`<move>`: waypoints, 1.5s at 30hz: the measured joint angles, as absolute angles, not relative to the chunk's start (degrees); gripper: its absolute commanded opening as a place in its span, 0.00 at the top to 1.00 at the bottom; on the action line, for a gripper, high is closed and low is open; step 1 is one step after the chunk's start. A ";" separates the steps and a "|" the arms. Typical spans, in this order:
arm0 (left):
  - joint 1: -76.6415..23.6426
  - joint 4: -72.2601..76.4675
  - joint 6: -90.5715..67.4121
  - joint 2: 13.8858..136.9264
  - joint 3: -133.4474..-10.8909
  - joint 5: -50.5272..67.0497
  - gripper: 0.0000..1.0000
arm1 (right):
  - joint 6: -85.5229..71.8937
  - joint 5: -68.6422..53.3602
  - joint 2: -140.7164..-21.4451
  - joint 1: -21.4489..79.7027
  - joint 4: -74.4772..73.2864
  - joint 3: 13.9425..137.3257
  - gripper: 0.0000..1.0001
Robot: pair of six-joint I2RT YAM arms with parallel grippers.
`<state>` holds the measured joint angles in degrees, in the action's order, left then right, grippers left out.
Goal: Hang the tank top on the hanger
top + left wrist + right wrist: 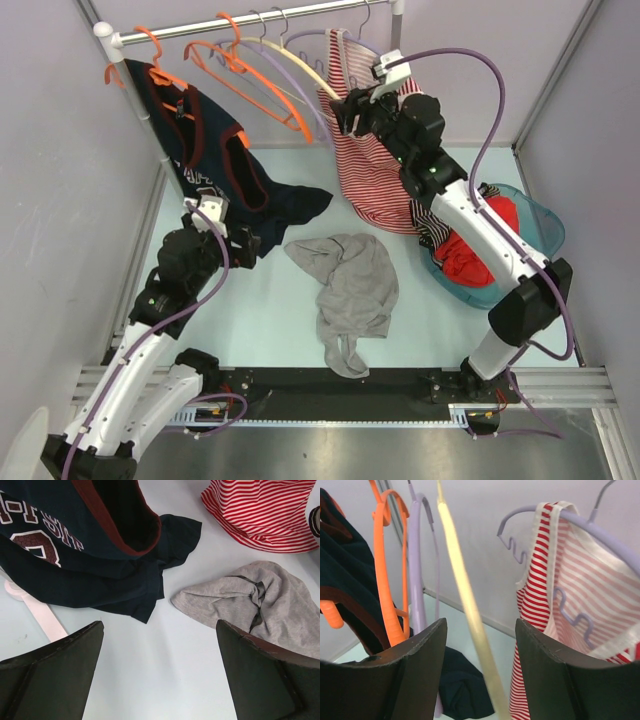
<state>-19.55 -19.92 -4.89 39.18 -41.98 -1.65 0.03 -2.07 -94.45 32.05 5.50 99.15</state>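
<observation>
Fingers [420, 655] of the right gripper [480, 625] stand part-open astride the cream hanger [465, 595], a gap on each side, gripping nothing; the arm stretches up to the rail [250, 20] at upper centre. The grey tank top [350, 290] lies crumpled mid-frame on the table [270, 300]. At lower left, the left gripper [160, 625], on a bent arm, gapes wide and empty near the navy top [210, 150].

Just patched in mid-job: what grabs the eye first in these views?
The red-and-white striped top hanging from a lilac hanger at the back rail stands out most. Beside it, the right gripper straddles the slim cream plastic hanger, jaws apart and not touching it. The light grey tank top lies crumpled on the pale table, near the open left gripper.
</observation>
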 measured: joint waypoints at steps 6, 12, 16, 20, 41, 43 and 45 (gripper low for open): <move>-19.55 -20.10 -4.91 38.76 -41.98 -2.44 0.01 | -0.49 -4.05 -97.71 32.05 5.96 101.56 0.41; -19.55 -20.29 -4.91 38.76 -41.95 -2.44 0.01 | -0.40 -4.19 -102.35 32.05 5.19 107.15 0.46; -19.55 -20.32 -4.91 38.68 -41.95 -2.52 0.01 | 0.10 -4.21 -105.47 32.05 3.16 111.33 0.57; -19.55 -20.32 -4.91 38.65 -41.95 -2.87 0.01 | 0.97 -4.78 -108.09 32.12 0.71 115.26 0.77; -19.55 -20.71 -4.91 38.54 -41.95 -4.40 0.00 | 11.53 5.56 -109.58 38.87 -8.05 124.97 1.00; -19.55 -20.71 -4.91 38.54 -41.95 -4.40 0.00 | 12.40 6.39 -109.60 38.96 -8.78 126.30 1.00; -19.55 -20.73 -4.91 38.54 -41.95 -4.40 0.01 | 13.08 7.14 -109.49 38.94 -8.75 126.76 1.00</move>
